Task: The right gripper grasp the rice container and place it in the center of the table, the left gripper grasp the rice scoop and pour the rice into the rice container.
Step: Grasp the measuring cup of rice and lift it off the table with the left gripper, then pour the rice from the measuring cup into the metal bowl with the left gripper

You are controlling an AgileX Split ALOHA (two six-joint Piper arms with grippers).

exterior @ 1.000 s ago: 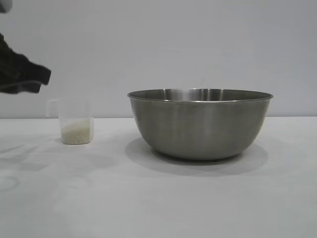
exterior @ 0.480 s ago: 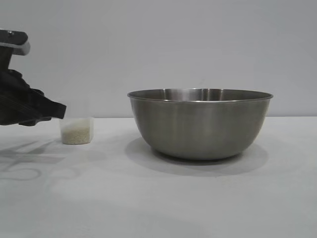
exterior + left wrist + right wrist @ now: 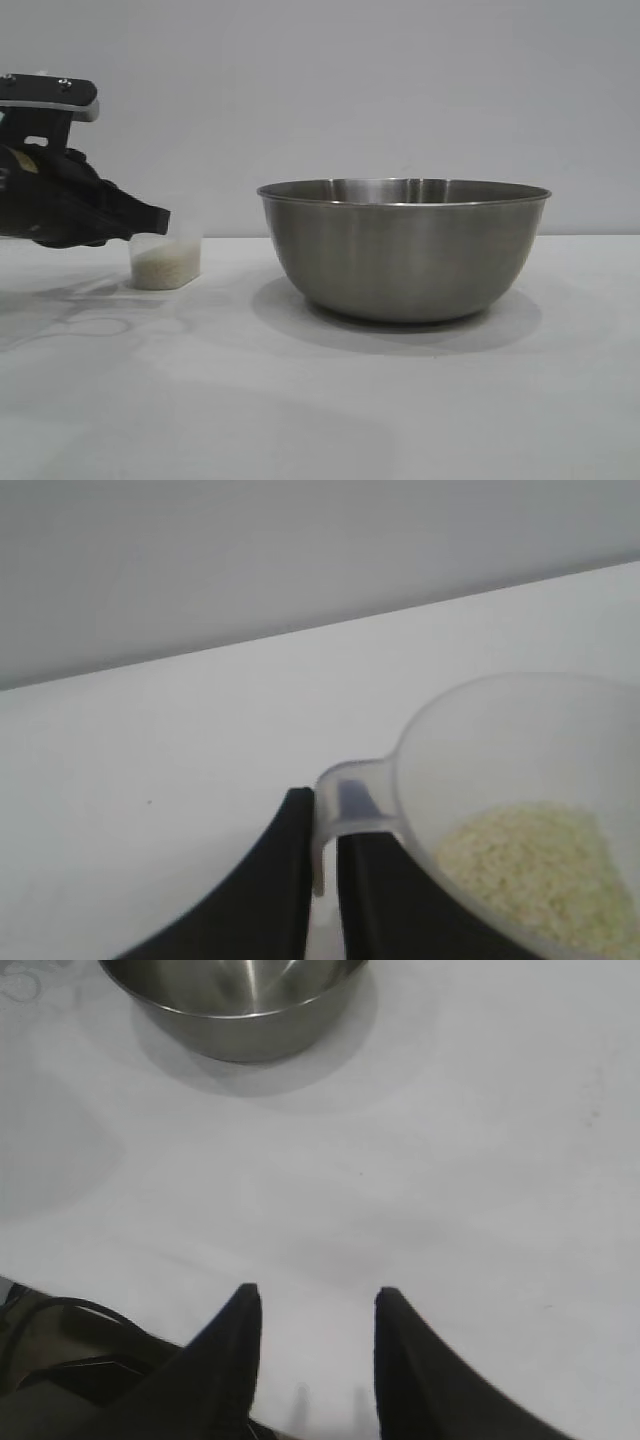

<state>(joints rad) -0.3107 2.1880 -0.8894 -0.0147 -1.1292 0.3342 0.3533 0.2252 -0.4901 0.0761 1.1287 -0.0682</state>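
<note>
Table: bare white top in front of everything; nothing spilled that I can see.

Rice container: steel bowl standing upright near mid-table, to the right of the scoop and well apart from it. Inside not visible from the level view. I judge the placement step done.

My right gripper: parked, out of the exterior view. Its wrist view shows my two fingers apart with bare table between them, holding nothing, and the bowl farther off. Job finished on that side, as far as I can judge.

Rice scoop: clear cup on the table at the left, upright, base looks down on the surface. Not lifted yet, as far as I can tell.

Rice: shallow cream heap in the bottom of the scoop, none outside it.

My left gripper: level, reaching in from the left edge, fingers pinched narrow on the scoop's side handle. Handle tab sits between my two fingers in the wrist view. Grasp looks made.

Done: bowl placed, handle gripped.

Left: lift scoop, carry it right over the bowl rim, tip it so the rice falls in.

Risk: thin handle, narrow pinch; the cup could swing or slip on the lift.
</note>
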